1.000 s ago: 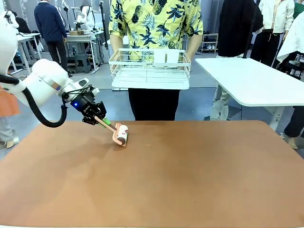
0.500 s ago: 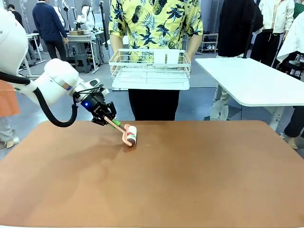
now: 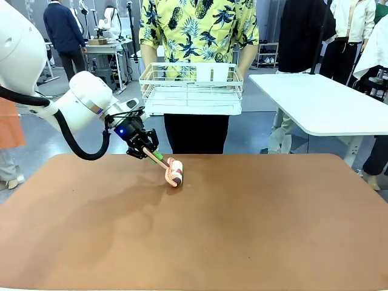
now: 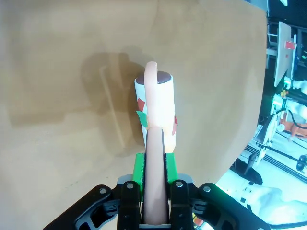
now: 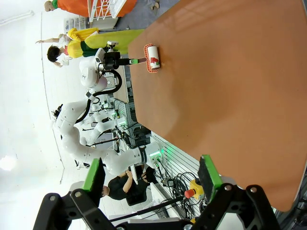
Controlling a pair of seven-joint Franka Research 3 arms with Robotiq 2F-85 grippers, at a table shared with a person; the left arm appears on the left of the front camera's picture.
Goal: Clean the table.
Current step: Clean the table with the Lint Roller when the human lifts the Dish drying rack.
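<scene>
Since a sec ago the L gripper (image 3: 147,150) and the lint roller (image 3: 175,172) have slid to the robot's right along the table's (image 3: 242,230) far edge, from the far-left part toward the middle. Tilt of handle is unchanged.

Now: L gripper pinches the roller's peach handle, green pads pressed on both sides of it. In the left wrist view the handle runs straight out between the pads of the gripper (image 4: 154,167) to the roller (image 4: 158,103). The head is a white drum w/ red and green marks and a dark end cap, held in a peach frame. Head lies beyond the fingertips, lower than them, and looks to rest on the table (image 4: 57,57); shadow right beside it. In the front view the handle slopes down from the gripper to the head, which sits to the robot's right of the claw, near the table's far edge, left of centre.

R gripper (image 5: 152,175) hangs high above the table (image 5: 230,96), pads spread wide, nothing between them. It's well apart from the roller (image 5: 152,58), seen far off w/ the L arm behind it.

Person stands beyond the table's far edge, holding a white wire basket (image 3: 191,85) w/ both hands. White-topped table (image 3: 321,103) is past the far-right corner.
</scene>
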